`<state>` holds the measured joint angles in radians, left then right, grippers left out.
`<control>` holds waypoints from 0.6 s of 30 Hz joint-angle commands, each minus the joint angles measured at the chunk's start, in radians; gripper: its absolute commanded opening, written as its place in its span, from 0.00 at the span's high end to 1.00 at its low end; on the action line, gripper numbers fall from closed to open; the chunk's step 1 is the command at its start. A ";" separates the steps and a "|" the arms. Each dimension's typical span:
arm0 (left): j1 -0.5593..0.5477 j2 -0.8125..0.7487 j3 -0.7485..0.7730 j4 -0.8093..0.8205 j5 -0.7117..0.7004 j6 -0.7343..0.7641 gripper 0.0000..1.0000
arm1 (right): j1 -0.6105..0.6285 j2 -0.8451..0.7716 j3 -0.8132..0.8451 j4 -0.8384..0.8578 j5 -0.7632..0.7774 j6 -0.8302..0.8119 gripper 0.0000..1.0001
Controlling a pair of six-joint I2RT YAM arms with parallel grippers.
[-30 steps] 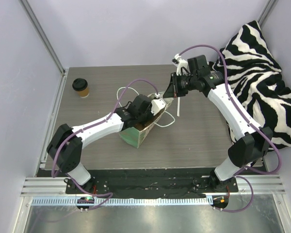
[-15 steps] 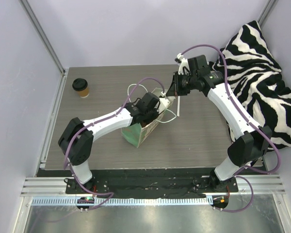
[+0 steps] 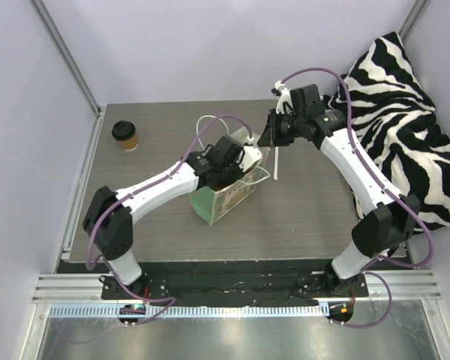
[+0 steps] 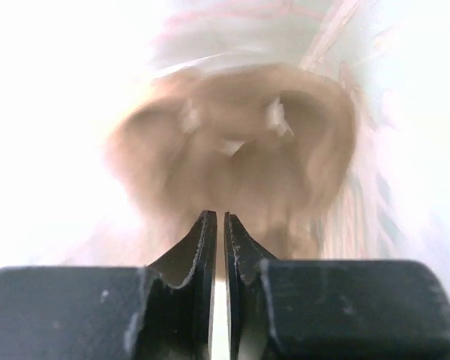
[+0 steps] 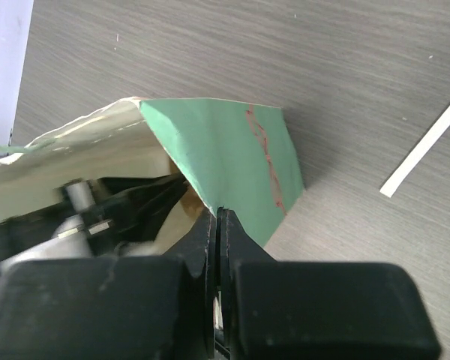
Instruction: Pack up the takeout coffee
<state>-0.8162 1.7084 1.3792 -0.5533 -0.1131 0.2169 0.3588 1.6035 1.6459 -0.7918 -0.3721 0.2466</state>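
Overhead, the left arm [image 3: 161,187] stretches from its base at the near left corner in a long diagonal toward the middle of the counter [image 3: 315,202], with its elbow low and its wrist tipped down into the open mouth of a green paper bag [image 3: 223,201]. The left tool [image 4: 217,217] is narrow, its two dark fingers [image 4: 199,247] almost together with only a thin bright slit between them. Nothing shows in that slit. Ahead of it is only a blurred brown shape [image 4: 232,150] in washed-out light, too soft to identify.

The right arm [image 3: 360,176] rises from the near right corner, bends at the elbow and reaches back toward the left, so its wrist sits just beyond the bag's far side. The right tool [image 5: 216,215] is pinched closed on the bag's rim at a corner fold, where the green outer face [image 5: 225,150] meets the pale inside. White string handles [image 3: 210,124] loop above the bag's mouth.

The coffee cup [image 3: 125,136] stands upright on the counter near the far left corner, well apart from the bag and from both tools. It is a small tan cup capped with a round black lid, and nothing touches it.

A thin white strip [image 5: 424,142] lies flat on the counter just right of the bag. A zebra-striped cloth [image 3: 405,112] is heaped off the counter's right edge, behind the right arm.
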 commanded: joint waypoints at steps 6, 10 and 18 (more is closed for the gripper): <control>-0.011 -0.033 0.218 -0.102 0.029 -0.019 0.85 | 0.000 -0.050 0.002 0.082 0.030 0.008 0.99; -0.009 -0.017 0.153 -0.103 0.006 0.001 0.89 | 0.000 -0.054 0.000 0.083 0.030 0.008 0.99; 0.003 0.114 0.121 -0.080 -0.040 0.027 0.98 | 0.000 -0.053 0.002 0.083 0.021 0.017 0.99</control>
<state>-0.8223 1.7397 1.4853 -0.6216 -0.1200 0.2222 0.3588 1.5967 1.6417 -0.7563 -0.3531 0.2474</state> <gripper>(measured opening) 0.051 0.033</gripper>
